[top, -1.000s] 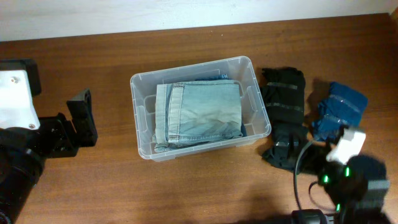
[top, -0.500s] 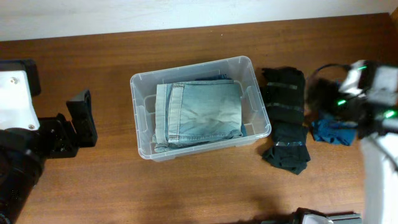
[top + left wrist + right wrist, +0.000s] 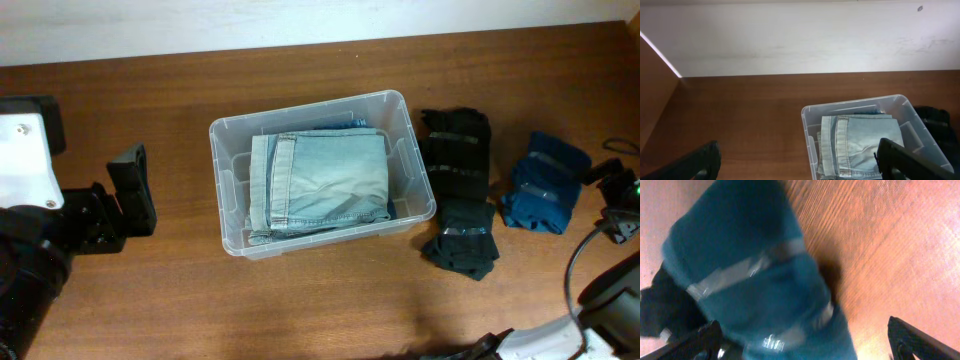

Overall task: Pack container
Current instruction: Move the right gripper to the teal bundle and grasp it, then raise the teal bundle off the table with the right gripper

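The container [image 3: 214, 160] sits in the middle of the brown wooden surface [image 3: 300, 300], its long side running left to right. A pair of folded jeans [image 3: 325, 180] in pale blue denim lies flat inside it and covers most of the base.

Just beside the container's right wall lies a black garment [image 3: 460, 190], folded into a long strip with dull bands across it. Whether it touches the wall I cannot tell. Beyond that, further from the container on the same side, lies a blue garment [image 3: 545, 185], also folded and crossed by pale bands.

The left end effector [image 3: 797, 150] is well off to the container's left. Its fingers are spread wide with nothing between them, and its wrist view looks at the container and the jeans through the gap.

The right end effector [image 3: 802, 325] is out by the blue garment, on the side away from the container. Its fingers are wide apart too and hold nothing. Its wrist picture is blurred. The blue cloth fills the space between the fingertips, but I cannot tell whether they touch it.
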Tool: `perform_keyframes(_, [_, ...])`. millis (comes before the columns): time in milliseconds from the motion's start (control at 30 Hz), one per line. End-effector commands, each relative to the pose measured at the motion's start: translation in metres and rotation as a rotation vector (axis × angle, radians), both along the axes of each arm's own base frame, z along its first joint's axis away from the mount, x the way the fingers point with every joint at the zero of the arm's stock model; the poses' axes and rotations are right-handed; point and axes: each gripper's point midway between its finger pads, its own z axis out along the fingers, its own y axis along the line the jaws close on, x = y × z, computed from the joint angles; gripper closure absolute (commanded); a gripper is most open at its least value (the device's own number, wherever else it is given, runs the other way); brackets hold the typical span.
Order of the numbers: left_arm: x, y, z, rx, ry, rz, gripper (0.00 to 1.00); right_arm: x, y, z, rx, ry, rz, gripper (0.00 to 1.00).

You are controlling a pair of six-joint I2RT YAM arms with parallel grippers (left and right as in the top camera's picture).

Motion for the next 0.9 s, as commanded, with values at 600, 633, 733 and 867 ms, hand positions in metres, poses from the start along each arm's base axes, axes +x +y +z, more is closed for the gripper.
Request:
perform_keyframes(600, [-0.001, 0.003, 0.002, -0.010, -0.008, 0.019, 0.01, 0.062, 0.059, -0.052, 0.127, -0.108, 0.285, 0.64])
perform_keyframes(633, [-0.001, 0.003, 0.002, -0.010, -0.008, 0.019, 0.01, 0.061, 0.059, -0.046, 0.124, -0.110, 0.285, 0.67])
perform_keyframes(733, [-0.001, 0.003, 0.002, -0.010, -0.008, 0.019, 0.00, 0.058, 0.061, -0.008, 0.076, -0.146, 0.289, 0.70])
perform_keyframes(867, [-0.001, 0.003, 0.002, -0.010, -0.008, 0.019, 0.01, 0.062, 0.080, 0.067, -0.004, -0.288, 0.335, 0.71])
